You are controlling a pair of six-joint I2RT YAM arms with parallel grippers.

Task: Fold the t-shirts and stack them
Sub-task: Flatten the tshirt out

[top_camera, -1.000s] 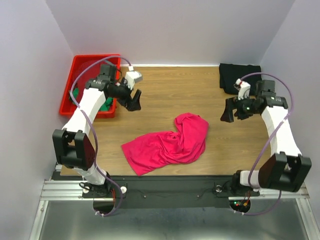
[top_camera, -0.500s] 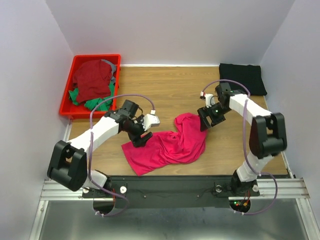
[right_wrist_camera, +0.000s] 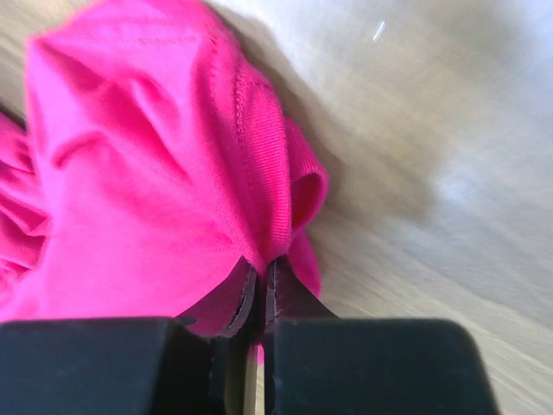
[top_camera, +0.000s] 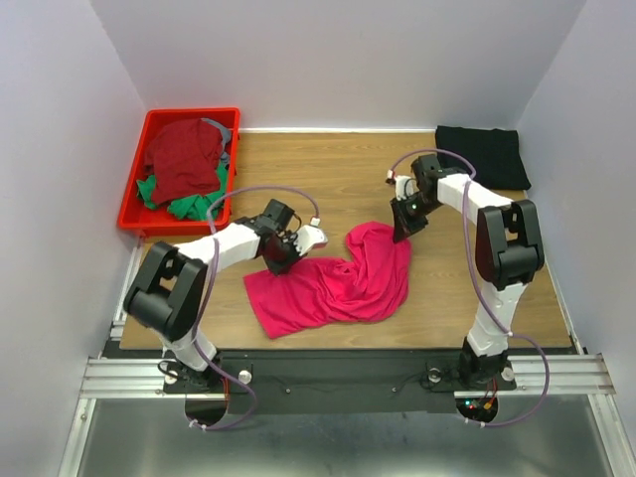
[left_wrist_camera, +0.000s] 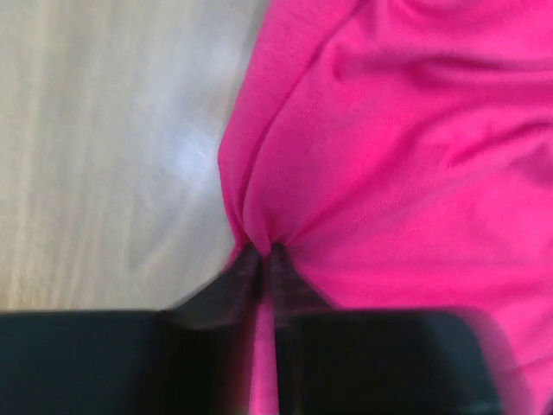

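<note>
Here the left gripper [left_wrist_camera: 263, 255] and right gripper [right_wrist_camera: 259, 268] pinch the pink t-shirt [top_camera: 338, 288]

— Where does the top view look from?
— High behind both arm bases, down over the whole brown wooden worktop [top_camera: 338, 179].
— And the wrist views?
— One looks along the left black fingers [left_wrist_camera: 223, 290], the other along the right black fingers [right_wrist_camera: 289, 304]. Both are very close to the bright pink cloth t-shirt [top_camera: 343, 283], which all three views share.
</note>
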